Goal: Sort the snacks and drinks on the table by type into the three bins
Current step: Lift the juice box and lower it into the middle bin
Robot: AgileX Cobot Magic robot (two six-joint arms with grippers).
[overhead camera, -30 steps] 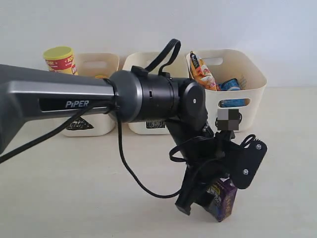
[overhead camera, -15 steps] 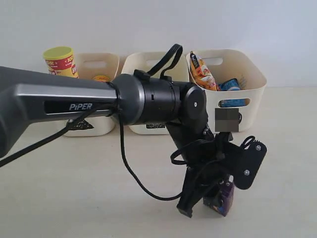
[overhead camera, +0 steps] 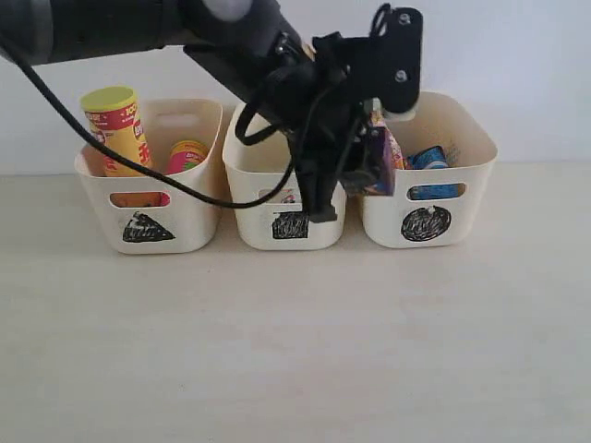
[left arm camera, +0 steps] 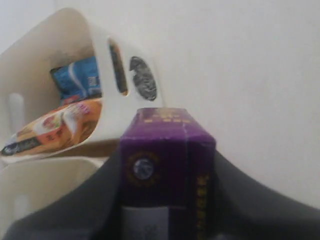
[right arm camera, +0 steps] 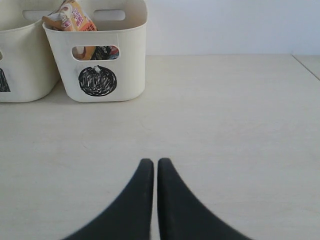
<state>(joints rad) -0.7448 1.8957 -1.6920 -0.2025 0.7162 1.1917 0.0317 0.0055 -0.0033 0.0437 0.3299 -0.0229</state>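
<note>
My left gripper (overhead camera: 358,175) is shut on the dark purple drink carton (overhead camera: 380,162) and holds it in the air, level with the bins' rims, in front of the gap between the square bin (overhead camera: 286,198) and the circle bin (overhead camera: 434,198). The left wrist view shows the carton (left arm camera: 165,145) clamped between the dark fingers (left arm camera: 240,200). The circle bin (left arm camera: 112,107) holds a blue packet (left arm camera: 77,80) and an orange packet (left arm camera: 55,127). A yellow chip tube (overhead camera: 115,125) and a pink one (overhead camera: 187,154) stand in the triangle bin (overhead camera: 175,212). My right gripper (right arm camera: 154,162) rests shut over the bare table (right arm camera: 225,110).
All three bins stand in a row at the back of the table (overhead camera: 295,351), close to the white wall. From the right wrist view the circle bin (right arm camera: 125,50) is ahead and to one side, with a neighbouring bin (right arm camera: 20,55) beside it.
The left gripper closed on the purple carton low over the table, then rose and carried it back to rim height in front of the middle and right bins. The right gripper stayed still.
</note>
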